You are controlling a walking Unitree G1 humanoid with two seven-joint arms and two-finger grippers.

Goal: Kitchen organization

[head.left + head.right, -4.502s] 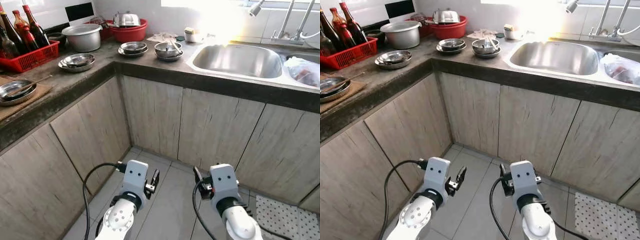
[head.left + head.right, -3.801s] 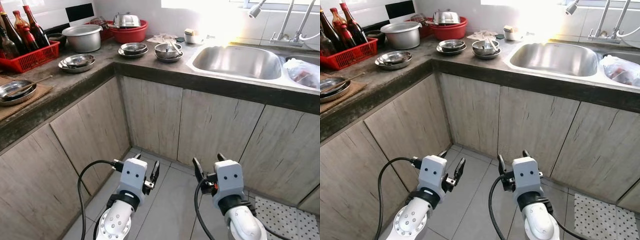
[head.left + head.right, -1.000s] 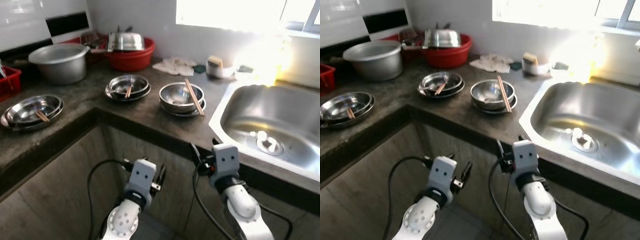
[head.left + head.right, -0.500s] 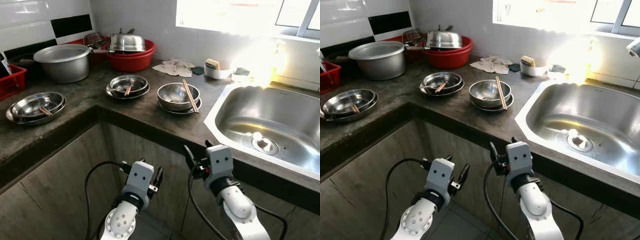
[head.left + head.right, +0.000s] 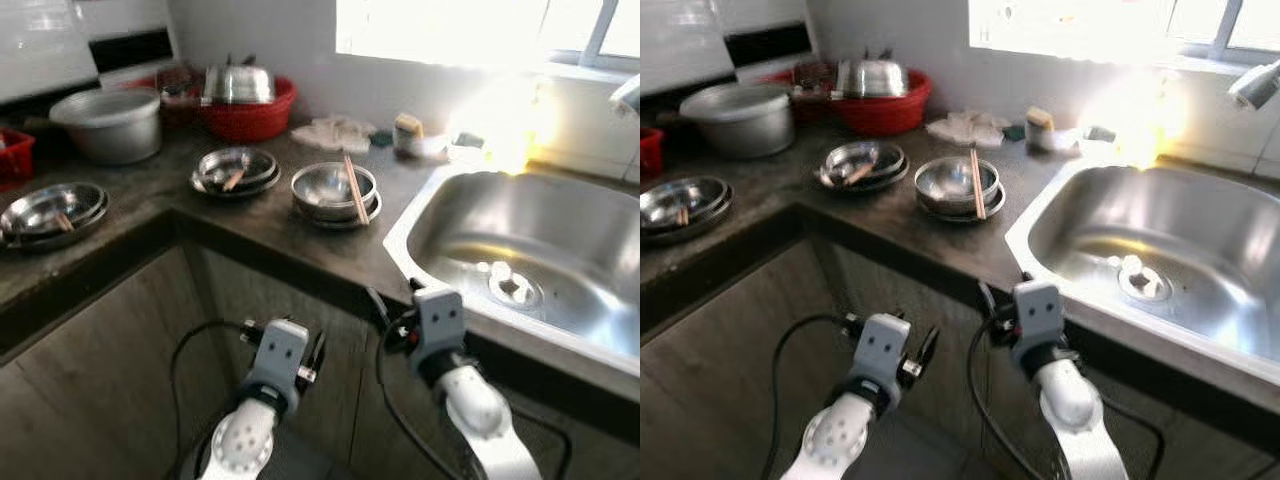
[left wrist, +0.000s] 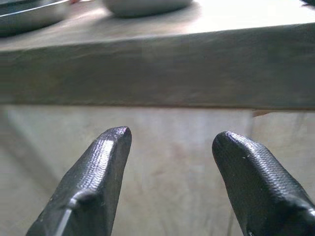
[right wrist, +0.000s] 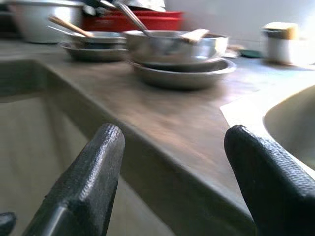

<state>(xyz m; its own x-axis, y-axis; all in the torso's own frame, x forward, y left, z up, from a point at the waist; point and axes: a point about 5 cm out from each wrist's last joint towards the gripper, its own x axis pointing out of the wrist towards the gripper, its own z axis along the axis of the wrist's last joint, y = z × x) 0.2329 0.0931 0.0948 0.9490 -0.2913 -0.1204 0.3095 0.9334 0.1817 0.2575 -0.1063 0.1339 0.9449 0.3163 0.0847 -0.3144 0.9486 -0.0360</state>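
Observation:
A steel bowl [image 5: 334, 190] with chopsticks [image 5: 352, 188] across it stands on a plate near the sink. Beside it lie stacked steel dishes [image 5: 236, 168] holding a pair of chopsticks. More steel plates [image 5: 50, 210] sit at the far left. My left gripper [image 5: 285, 335] is open and empty, below the counter edge and facing the cabinet front [image 6: 162, 167]. My right gripper [image 5: 395, 300] is also open and empty, at the height of the counter's edge. It points along the worktop at the bowl [image 7: 172, 46].
A steel sink [image 5: 520, 260] is set into the dark L-shaped counter [image 5: 280, 235] on the right. At the back stand a grey pot [image 5: 108, 122], a red basin [image 5: 270, 112] with a steel lid, a cloth [image 5: 330, 132] and a cup with a sponge [image 5: 407, 135].
The view has come close to the counter corner since the earliest frames. The right gripper has risen a little, and the left has kept its height. Both stay open. The picture is now slightly blurred.

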